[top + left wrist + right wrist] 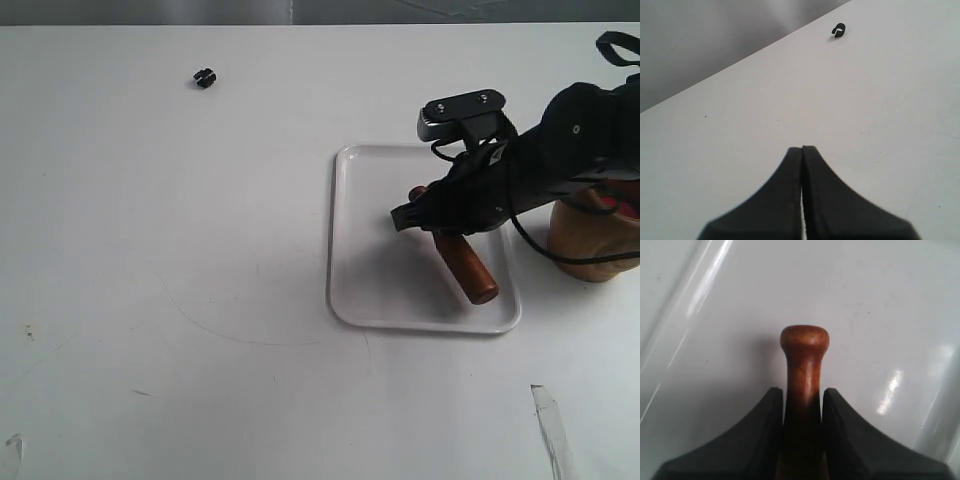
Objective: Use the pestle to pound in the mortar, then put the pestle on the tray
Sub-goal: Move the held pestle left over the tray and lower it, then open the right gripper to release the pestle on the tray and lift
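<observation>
The reddish-brown pestle [468, 268] lies slanted over the white tray [350, 240], its thick end toward the tray's near right corner. My right gripper [415, 213] is shut on its narrow handle. In the right wrist view both fingers press the handle of the pestle [804, 365], just behind the round knob, with the tray's floor [870, 305] below. My right arm partly hides the light-brown mortar [590, 245], which stands just right of the tray. My left gripper [802, 148] is shut on nothing above bare table and is out of the exterior view.
A tiny black object [204, 77] lies far back on the left of the white table; the left wrist view also shows this black object [839, 31]. A piece of clear tape [552, 425] sits near the front right edge.
</observation>
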### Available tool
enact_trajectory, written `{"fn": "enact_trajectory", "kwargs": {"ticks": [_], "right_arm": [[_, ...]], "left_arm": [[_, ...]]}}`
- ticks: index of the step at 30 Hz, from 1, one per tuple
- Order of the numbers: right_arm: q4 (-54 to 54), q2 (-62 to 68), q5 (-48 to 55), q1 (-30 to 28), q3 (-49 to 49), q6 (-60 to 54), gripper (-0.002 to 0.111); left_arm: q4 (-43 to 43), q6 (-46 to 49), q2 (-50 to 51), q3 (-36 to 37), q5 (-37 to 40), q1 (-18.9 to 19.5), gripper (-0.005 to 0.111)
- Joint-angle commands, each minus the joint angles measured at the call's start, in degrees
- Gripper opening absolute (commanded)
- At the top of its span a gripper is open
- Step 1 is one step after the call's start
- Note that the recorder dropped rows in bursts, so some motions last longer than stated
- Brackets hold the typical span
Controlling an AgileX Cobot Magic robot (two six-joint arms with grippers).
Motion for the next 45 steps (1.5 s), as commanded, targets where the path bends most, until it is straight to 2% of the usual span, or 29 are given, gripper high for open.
{"fn": "enact_trajectory", "kwargs": {"ticks": [1,3,6,8,13,15,17,18,21,23,25,32,38,42,45], "right_arm": [[-0.19,-0.09,-1.37,0.13,-0.45,0.2,0.007],[-0.19,-0.09,-1.37,0.13,-0.45,0.2,0.018],[-0.19,-0.09,-2.48,0.13,-0.45,0.08,0.054],[-0.19,-0.09,-4.1,0.13,-0.45,0.08,0.067],[-0.96,-2.9,-8.44,0.13,-0.45,-0.3,0.068],[-0.97,-5.07,-10.28,0.13,-0.45,-0.3,0.065],[-0.7,-8.03,-14.5,0.13,0.55,-0.09,0.057],[0.42,-11.47,-19.11,0.13,2.29,-0.09,0.046],[1.58,-17.85,-27.83,0.13,6.27,0.15,0.027],[1.4,-24.66,-34.32,0.13,10.75,0.15,0.009],[-0.49,-29.59,-37.79,0.13,14.05,0.15,0.0],[-7.64,-45.45,-43.82,0.13,23.57,2.44,0.0],[-16.68,-58.51,-46.39,0.13,30.56,12.33,0.0],[-24.33,-67.6,-52.64,0.13,35.94,18.15,0.0],[-25.18,-73.87,-54.53,0.13,38.54,20.44,0.0]], "left_arm": [[-0.42,-0.47,-0.07,0.03,-0.17,-0.44,0.0],[-0.42,-0.47,-0.07,0.03,-0.17,-0.44,0.0],[-0.42,-0.47,-0.07,0.03,-0.17,-0.44,0.0],[-0.42,-0.47,-0.07,0.03,-0.17,-0.44,0.0],[-0.42,-0.47,-0.07,0.03,-0.17,-0.44,0.0],[-0.42,-0.47,-0.07,0.03,-0.17,-0.44,0.0],[-0.42,-0.47,-0.07,0.03,-0.17,-0.44,0.0],[-0.42,-0.47,-0.07,0.03,-0.17,-0.44,0.0],[-0.42,-0.47,-0.07,0.03,-0.17,-0.44,0.0],[-0.42,-0.47,-0.07,0.03,-0.17,-0.44,0.0],[-0.42,-0.47,-0.07,0.03,-0.17,-0.44,0.0],[-0.42,-0.47,-0.07,0.03,-0.17,-0.44,0.0],[-0.42,-0.47,-0.07,0.03,-0.17,-0.44,0.0],[-0.42,-0.47,-0.07,0.03,-0.17,-0.44,0.0],[-0.42,-0.47,-0.07,0.03,-0.17,-0.44,0.0]]}}
